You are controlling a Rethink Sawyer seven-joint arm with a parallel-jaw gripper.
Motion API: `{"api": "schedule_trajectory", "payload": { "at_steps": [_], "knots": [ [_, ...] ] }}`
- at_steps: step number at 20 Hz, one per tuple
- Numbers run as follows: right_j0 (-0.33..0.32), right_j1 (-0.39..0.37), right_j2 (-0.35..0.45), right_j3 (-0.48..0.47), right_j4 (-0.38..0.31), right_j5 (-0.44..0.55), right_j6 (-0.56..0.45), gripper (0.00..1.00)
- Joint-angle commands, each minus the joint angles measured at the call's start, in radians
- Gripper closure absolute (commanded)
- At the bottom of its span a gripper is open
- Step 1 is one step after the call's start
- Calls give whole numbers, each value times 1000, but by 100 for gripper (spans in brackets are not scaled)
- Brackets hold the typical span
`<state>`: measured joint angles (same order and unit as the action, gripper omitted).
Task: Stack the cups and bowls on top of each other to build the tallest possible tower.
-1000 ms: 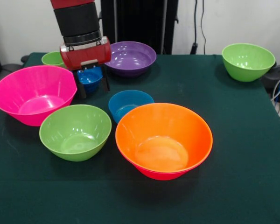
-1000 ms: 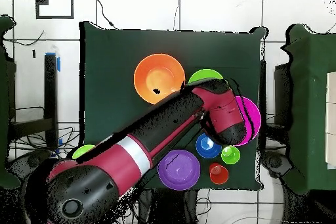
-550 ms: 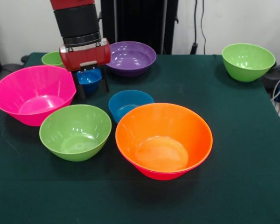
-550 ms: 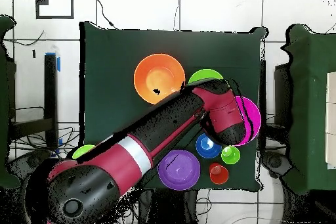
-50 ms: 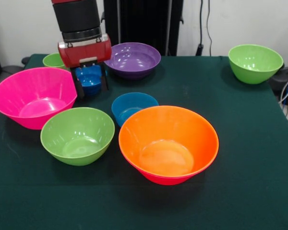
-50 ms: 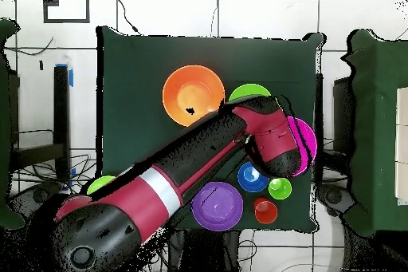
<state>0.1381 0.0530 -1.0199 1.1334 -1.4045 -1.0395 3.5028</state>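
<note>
Blue bowl (image 5: 90,79) higher in jaws

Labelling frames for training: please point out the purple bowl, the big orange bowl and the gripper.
purple bowl (image 5: 134,58), front view, inside wall.
big orange bowl (image 5: 168,143), front view, inner floor.
gripper (image 5: 90,86), front view, midway between fingertips.

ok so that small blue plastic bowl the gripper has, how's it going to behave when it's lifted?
The small glossy blue plastic bowl looks thin-walled and hollow, so probably light and fairly stiff. Its shiny surface suggests it could slip in the gripper, which seems to hold it by the sides. Held that way, it may tilt.
</note>
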Motion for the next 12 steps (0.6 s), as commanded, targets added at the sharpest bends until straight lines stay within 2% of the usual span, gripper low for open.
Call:
{"api": "schedule_trajectory", "payload": {
  "at_steps": [1,6,12],
  "knots": [
    [24,-56,55,90,-91,-10,-155,0],
    [-4,-65,39,60,-161,-35,-117,0],
    [-52,-52,69,17,-166,9,-103,0]
  ]
}}
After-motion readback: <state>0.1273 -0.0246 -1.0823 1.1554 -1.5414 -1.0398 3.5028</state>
